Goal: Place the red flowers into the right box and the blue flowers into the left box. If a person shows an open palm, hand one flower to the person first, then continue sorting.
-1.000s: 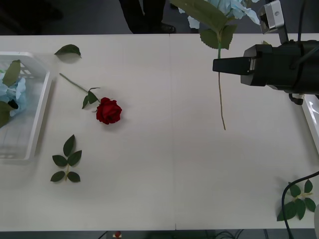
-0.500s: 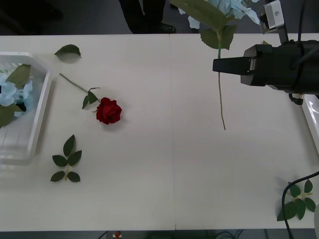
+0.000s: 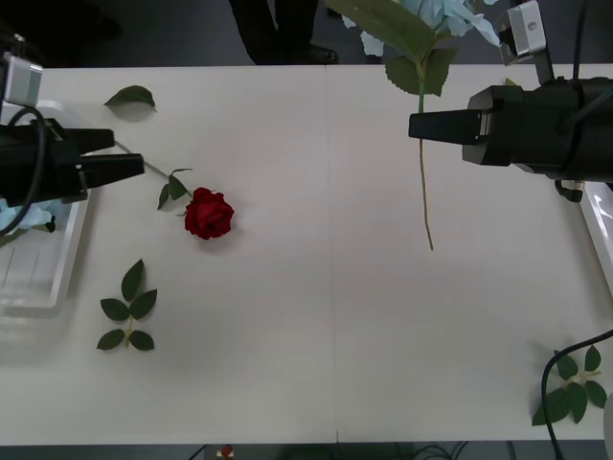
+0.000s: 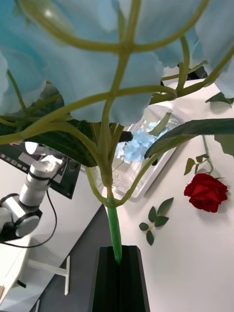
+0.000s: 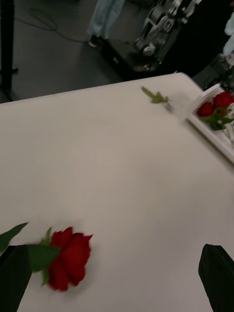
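Front view: the right gripper (image 3: 414,126) hangs over the far right part of the white surface (image 3: 316,335). Its black jaws are closed on the thin green stem of one blue flower (image 3: 421,24). The pale blue bloom and its big green leaves stick up past the far edge of the surface. The long stem hangs down on the near side of the jaws, with its tip above the surface.

The left gripper (image 3: 134,165) is at the far left, just beside the left box (image 3: 72,240). Its jaws are open, with a wide gap between the two black tips. They hold nothing. The tips sit over the stem end of one red flower (image 3: 208,213). This rose lies flat on the surface, with its bloom toward the middle and its stem running to the far left.

The left box is a white tray at the left edge. A bit of pale blue petal (image 3: 27,218) shows inside it, partly hidden by the left arm. I cannot count those flowers. In the left wrist view, the right box (image 5: 214,136) holds at least two more red roses (image 5: 214,105), close together.

Four loose green leaf sprigs lie on the surface. One single leaf (image 3: 131,96) is at the far left. One sprig of five leaves (image 3: 127,309) is nearer, on the left. One more sprig (image 3: 573,383) is at the near right corner, beside a black cable (image 3: 556,359). The last is near the far right corner.
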Tool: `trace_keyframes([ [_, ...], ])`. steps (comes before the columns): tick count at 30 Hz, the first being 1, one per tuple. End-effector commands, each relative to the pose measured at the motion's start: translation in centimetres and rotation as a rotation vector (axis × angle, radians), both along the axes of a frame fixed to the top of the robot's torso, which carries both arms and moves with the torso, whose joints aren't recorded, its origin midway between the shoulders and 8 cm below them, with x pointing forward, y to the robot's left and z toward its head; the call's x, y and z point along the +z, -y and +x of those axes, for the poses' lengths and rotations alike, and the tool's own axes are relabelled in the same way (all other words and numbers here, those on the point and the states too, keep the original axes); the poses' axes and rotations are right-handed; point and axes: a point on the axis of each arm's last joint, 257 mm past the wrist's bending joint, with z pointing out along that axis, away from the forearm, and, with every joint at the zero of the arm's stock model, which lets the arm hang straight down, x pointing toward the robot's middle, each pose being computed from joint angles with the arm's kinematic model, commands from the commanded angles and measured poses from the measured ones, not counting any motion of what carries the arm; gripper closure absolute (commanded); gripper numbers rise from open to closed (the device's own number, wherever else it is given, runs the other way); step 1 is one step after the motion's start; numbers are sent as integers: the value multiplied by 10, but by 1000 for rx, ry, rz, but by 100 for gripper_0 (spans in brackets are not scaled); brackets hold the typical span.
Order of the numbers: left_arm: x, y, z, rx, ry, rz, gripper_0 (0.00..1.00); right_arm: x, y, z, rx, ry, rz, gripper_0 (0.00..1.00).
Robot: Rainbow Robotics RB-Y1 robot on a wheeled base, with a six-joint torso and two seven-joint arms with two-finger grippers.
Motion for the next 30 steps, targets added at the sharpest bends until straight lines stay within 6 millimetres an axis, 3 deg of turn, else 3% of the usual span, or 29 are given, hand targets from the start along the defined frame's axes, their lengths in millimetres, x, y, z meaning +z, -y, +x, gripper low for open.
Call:
trace_keyframes([
  [1,33,63,-10,-94,96,-134,0,10,2,-3,-2,20,-3,100],
  [4,34,107,-27,-160,124,-229,0,10,2,-3,-2,20,-3,100],
  [13,50,198,-96,-287,207,-427,0,10,2,-3,-2,20,-3,100],
  [16,49,227,-106,-289,230,-461,0,10,2,-3,-2,20,-3,100],
  [22,30,259,-106,-247,235,-445,0,10,2,-3,-2,20,-3,100],
  [30,10,298,-83,-220,222,-419,0,10,2,-3,-2,20,-3,100],
])
